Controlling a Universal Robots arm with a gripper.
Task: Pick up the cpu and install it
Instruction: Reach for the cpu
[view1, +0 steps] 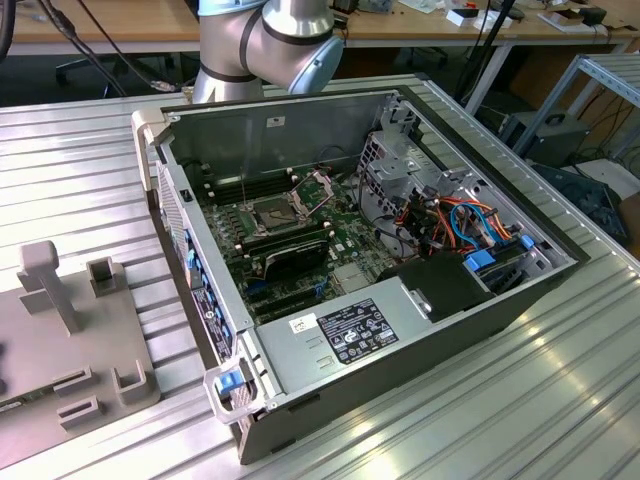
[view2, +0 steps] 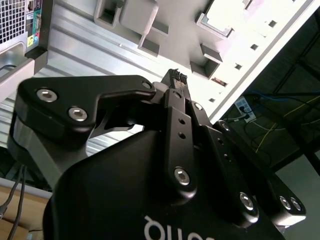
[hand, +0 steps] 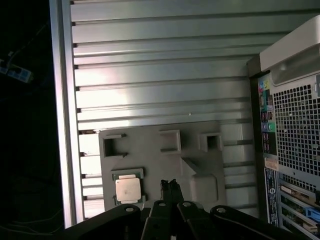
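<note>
The cpu is a small silver-grey square lying flat in a recess of the grey fixture plate on the ribbed metal table. In the first wrist view my gripper hovers above the plate, a short way to the side of the cpu and apart from it. Its two thin fingers are pressed together with nothing between them. The second wrist view shows the same shut fingertips over the plate. On the motherboard inside the open computer case, the dark square socket has its hinged metal frame raised.
The open computer case lies on its side in the middle of the table, with memory sticks, cables and a power supply inside. The fixture plate with raised blocks sits at the exterior view's left. The table edge runs close beside the plate.
</note>
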